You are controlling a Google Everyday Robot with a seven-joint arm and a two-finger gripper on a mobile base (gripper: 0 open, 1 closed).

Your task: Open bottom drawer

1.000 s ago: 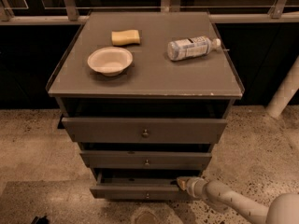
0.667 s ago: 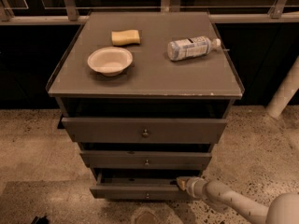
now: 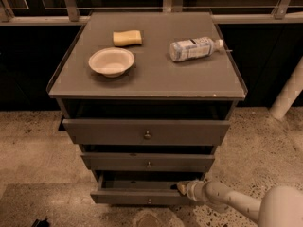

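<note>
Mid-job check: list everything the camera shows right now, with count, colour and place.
cabinet: one, grey, centre
top drawer: one, grey, under cabinet top
middle drawer: one, grey, below it
bottom drawer: one, grey, lowest, gap above front
bowl: one, white, cabinet top, left
sponge: one, yellow, behind bowl
bottle: one, clear, lying on cabinet top, right
pole: one, white, far right
arm: one, white, lower right
claw: one, pale with dark tip, at bottom drawer's upper right edge

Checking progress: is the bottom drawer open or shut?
Partly open: the bottom drawer shows a dark gap behind its front. The gripper is at its right upper edge.
</note>
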